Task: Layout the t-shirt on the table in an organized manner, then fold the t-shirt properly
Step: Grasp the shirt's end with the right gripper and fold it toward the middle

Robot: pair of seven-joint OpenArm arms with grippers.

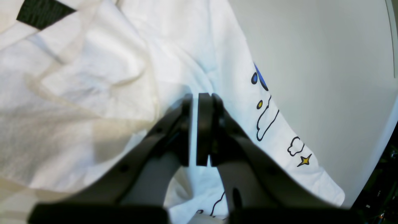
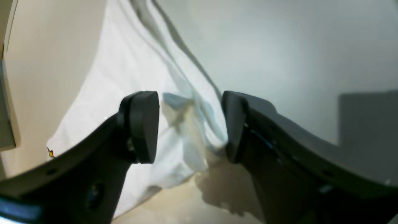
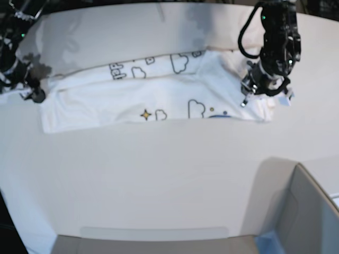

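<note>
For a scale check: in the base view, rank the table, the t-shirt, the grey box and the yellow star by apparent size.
1. table
2. t-shirt
3. grey box, partly cut off by the frame and nearer the camera, so its rank is unsure
4. yellow star

In the base view the left pincer (image 3: 253, 91) is too small to show how its jaws stand, and the right pincer (image 3: 36, 94) sits half lost in shadow near the picture's left edge. The t-shirt (image 3: 159, 98) lies folded over, so its big letters are mostly hidden, and in both wrist views it runs off the frame. The grey box (image 3: 304, 222) is cut off at the bottom right corner.
</note>
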